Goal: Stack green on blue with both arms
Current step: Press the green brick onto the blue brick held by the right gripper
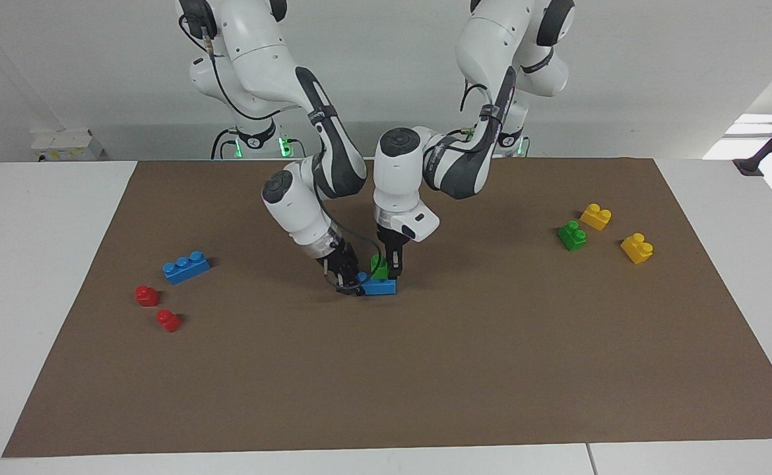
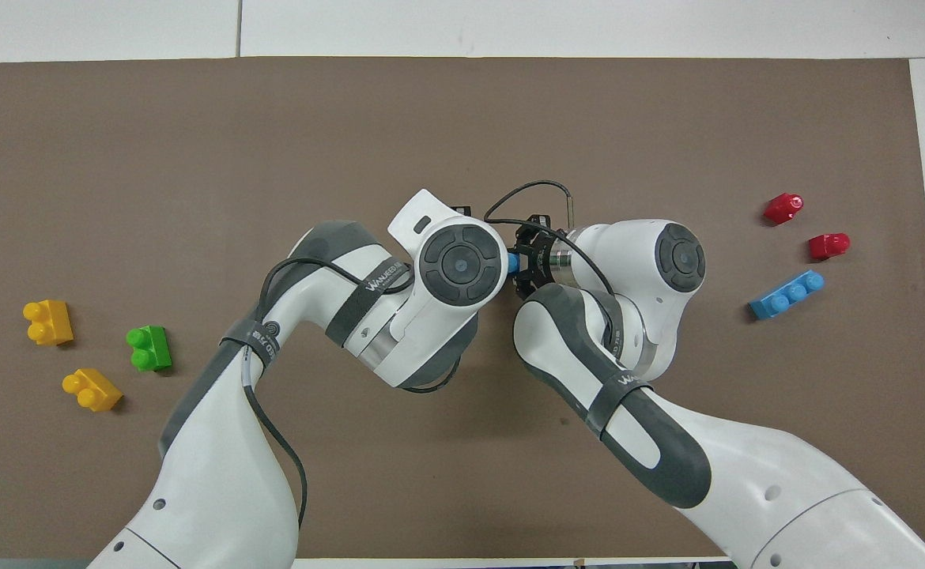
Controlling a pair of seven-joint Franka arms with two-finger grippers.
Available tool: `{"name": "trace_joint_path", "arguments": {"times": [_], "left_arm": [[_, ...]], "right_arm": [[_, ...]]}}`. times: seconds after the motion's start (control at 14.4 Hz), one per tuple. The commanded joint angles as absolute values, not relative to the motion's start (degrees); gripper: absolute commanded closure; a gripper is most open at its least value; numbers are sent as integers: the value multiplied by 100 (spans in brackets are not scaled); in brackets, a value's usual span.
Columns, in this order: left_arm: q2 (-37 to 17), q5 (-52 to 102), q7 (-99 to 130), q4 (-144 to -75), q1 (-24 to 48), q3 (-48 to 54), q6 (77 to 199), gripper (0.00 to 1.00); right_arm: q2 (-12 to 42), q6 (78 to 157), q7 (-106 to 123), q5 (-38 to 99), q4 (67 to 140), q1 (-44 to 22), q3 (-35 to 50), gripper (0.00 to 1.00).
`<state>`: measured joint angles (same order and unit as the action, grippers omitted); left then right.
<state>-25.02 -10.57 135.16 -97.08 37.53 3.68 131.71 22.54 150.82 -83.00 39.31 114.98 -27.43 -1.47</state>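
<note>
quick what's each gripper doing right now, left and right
Left gripper: shut on the green brick, pressing it onto the blue brick mid-mat.
Right gripper: shut on that blue brick's end, bracing it on the mat.

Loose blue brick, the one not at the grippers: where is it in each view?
Facing view: loose blue brick lies at the picture's left on the brown mat, toward the right arm's end, with the two red bricks just farther from the robots.
Overhead view: it lies at the picture's right, just below the red bricks.
Shared landmark: the red pair beside it.
</note>
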Motion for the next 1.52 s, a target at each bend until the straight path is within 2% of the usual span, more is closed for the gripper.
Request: {"name": "trace_joint_path", "arguments": {"times": [0.0, 0.9, 0.97, 1.04, 1.45], "left_arm": [[-2619, -1248, 13772, -9659, 3885, 281, 13289, 100], [-2540, -1335, 13869, -10081, 3990, 246, 13324, 100], [-2531, -1423, 13843, -10072, 3990, 246, 13298, 57], [-2531, -1433, 13817, -10064, 3990, 246, 13272, 1], [-2426, -1433, 13773, -10081, 3920, 246, 13219, 0]], "right_arm": [[2373, 15337, -8244, 4043, 11689, -2777, -176, 100], [2382, 15416, -8191, 4043, 11689, -2760, -176, 100], [2382, 15416, -8191, 4043, 11689, -2760, -176, 100], [2382, 15416, -8191, 4043, 11689, -2760, -176, 100], [2382, 15416, -8191, 4043, 11689, -2742, -176, 100]]}}
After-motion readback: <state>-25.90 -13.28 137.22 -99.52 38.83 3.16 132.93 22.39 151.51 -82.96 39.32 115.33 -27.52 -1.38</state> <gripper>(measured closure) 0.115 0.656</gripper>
